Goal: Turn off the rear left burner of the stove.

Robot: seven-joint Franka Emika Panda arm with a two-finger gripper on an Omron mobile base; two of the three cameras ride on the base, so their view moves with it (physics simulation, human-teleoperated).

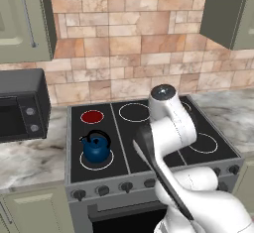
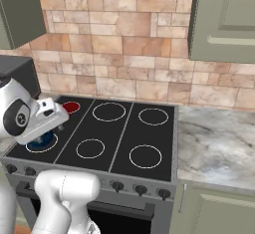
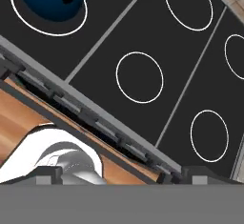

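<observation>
Glowing as a solid red disc, the rear left burner (image 1: 92, 117) sits at the back left corner of the stove (image 1: 124, 150), so by that sign the burner is not yet off and the task is open. Just in front of it a blue kettle (image 1: 96, 147) stands on the front left zone; the other zones show as plain white rings. The tool (image 2: 59, 114) hangs above the left part of the cooktop, near the kettle, in the right base view; its fingertips (image 3: 43, 174) stand far apart at the two bottom corners of the hand view with nothing between them, so it is released and grasping nothing. That view looks down on the black glass and on the steel front edge, where the row of dark knobs (image 1: 102, 191) runs. My judgement is that the approach to the control is the step in hand. The next move calls for bringing the tool down to the front panel, picking the knob that governs the rear left zone, which I cannot tell from these views, clenching on it and turning.
</observation>
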